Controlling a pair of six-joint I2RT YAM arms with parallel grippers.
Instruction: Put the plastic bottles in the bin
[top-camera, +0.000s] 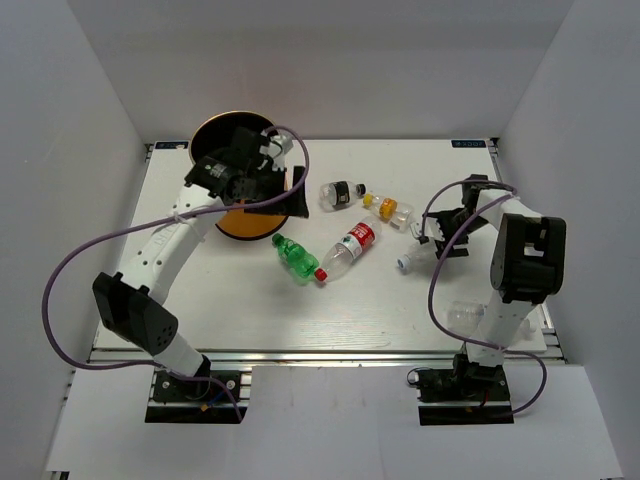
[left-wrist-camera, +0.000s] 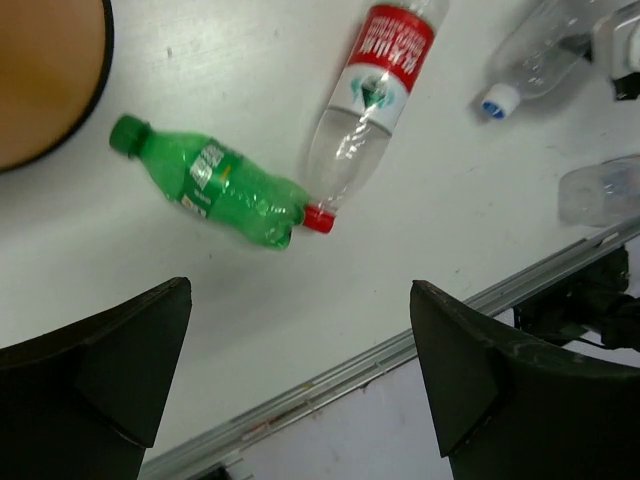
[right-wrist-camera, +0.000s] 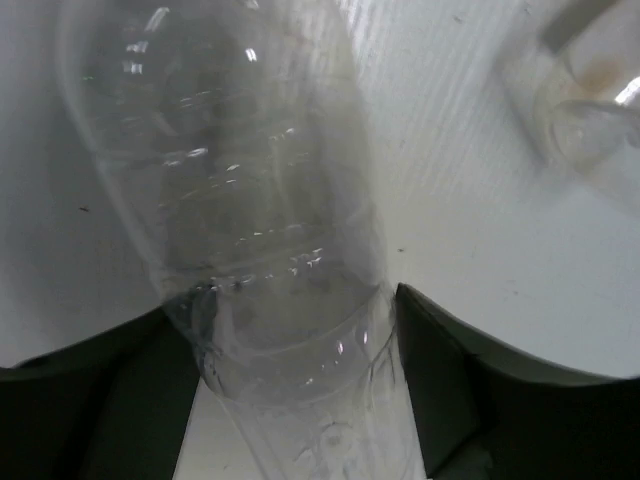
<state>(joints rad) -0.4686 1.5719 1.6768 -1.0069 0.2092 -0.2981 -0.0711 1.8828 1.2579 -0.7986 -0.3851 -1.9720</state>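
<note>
The orange bin (top-camera: 238, 224) stands at the back left; its wall (left-wrist-camera: 40, 80) shows in the left wrist view. My left gripper (top-camera: 295, 192) hangs open and empty (left-wrist-camera: 300, 290) over the bin's right edge. A green bottle (top-camera: 296, 258) (left-wrist-camera: 215, 185) and a red-labelled clear bottle (top-camera: 347, 250) (left-wrist-camera: 370, 100) lie mid-table. My right gripper (top-camera: 440, 240) (right-wrist-camera: 295, 330) is open astride a clear bottle (right-wrist-camera: 260, 200) with a blue-white cap (top-camera: 405, 264) lying on the table, a finger close against each side.
A black-labelled bottle (top-camera: 340, 193) and a yellow-capped bottle (top-camera: 387, 207) lie behind the middle. Another clear bottle (top-camera: 465, 315) (left-wrist-camera: 600, 190) lies by the right arm near the table's front rail (left-wrist-camera: 400, 350). White walls close in the table on three sides.
</note>
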